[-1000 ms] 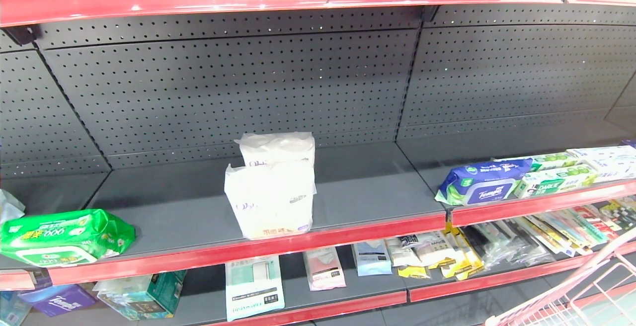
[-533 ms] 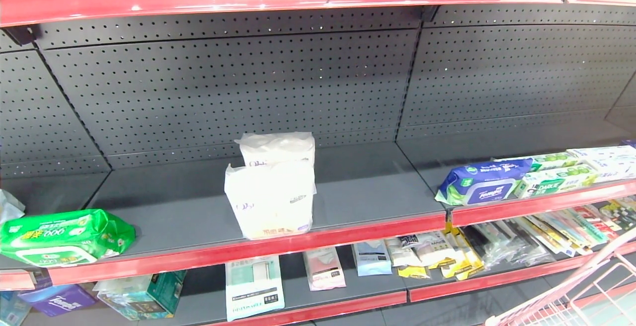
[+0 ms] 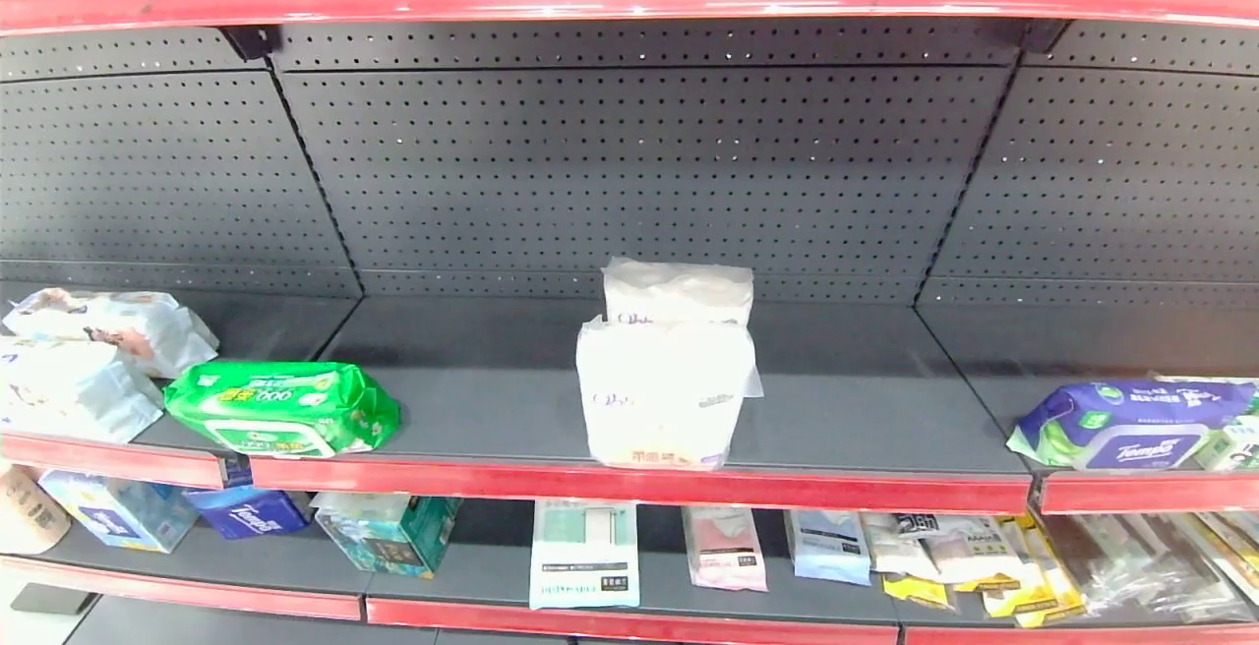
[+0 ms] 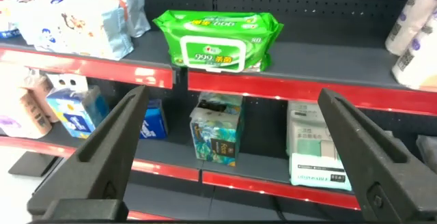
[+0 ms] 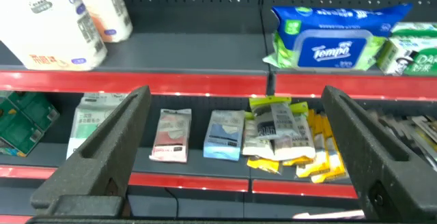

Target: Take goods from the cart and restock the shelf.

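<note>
- The left tool [image 4: 232, 94] hangs in front of the shelving. Its two dark fingers are spread wide apart, gripping nothing and touching nothing.
- The right tool [image 5: 235, 91] is also spread wide and empty, clear of every item.
- On the lower shelf [image 3: 472, 566], a teal box [image 3: 389, 529] sits to the left. Small flat packets [image 3: 726, 547] lie in a row toward the right.
- On the middle shelf [image 3: 639, 484], a white tissue pack [image 3: 667, 389] stands upright at the red front edge, near the centre.
- A second white pack [image 3: 679, 289] stands directly behind the first, seemingly touching it.
- A green wipes pack [image 3: 283, 407] lies flat well to the left of the tissue. White printed packs [image 3: 74, 384] lie just beyond it in the next bay.
- A blue wipes pack [image 3: 1131, 424] lies flat at the front edge of the right-hand bay.
- Farthest back is a dark perforated back panel [image 3: 629, 163].
</note>
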You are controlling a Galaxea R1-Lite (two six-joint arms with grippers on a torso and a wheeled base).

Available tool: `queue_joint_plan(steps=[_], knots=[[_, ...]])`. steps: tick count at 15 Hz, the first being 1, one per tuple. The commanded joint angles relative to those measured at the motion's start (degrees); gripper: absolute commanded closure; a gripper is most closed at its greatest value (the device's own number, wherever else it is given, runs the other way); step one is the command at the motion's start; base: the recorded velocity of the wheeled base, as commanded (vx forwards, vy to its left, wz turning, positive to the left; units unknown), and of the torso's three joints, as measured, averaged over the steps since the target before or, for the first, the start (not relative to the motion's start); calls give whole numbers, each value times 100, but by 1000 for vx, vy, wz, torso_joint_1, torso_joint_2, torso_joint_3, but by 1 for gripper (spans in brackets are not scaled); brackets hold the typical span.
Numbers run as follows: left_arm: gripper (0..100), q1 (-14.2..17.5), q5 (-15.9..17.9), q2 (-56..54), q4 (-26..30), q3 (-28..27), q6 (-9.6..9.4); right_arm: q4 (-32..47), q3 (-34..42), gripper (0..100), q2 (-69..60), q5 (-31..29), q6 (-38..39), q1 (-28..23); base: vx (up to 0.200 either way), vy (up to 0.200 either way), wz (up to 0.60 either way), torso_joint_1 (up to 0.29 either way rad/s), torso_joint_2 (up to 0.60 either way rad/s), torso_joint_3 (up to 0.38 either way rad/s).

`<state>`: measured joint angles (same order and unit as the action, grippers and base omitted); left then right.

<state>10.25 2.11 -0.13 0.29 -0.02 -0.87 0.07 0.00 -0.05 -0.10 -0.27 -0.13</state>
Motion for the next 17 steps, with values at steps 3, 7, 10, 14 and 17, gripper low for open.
queue_joint_plan(steps=[3,7,10,14,17], knots=[[0,3,0,13,-3,2,-1,1,0,0,5,1,9,-4,0,0,0,0,0,0],[0,3,0,13,-3,2,16,1,0,0,5,1,9,5,0,0,0,0,0,0],[0,3,0,13,-3,2,16,1,0,0,5,1,9,5,0,0,0,0,0,0],[0,3,0,13,-3,2,16,1,0,0,5,1,9,5,0,0,0,0,0,0],[0,3,0,13,-12,2,16,1,0,0,5,1,9,5,0,0,0,0,0,0]])
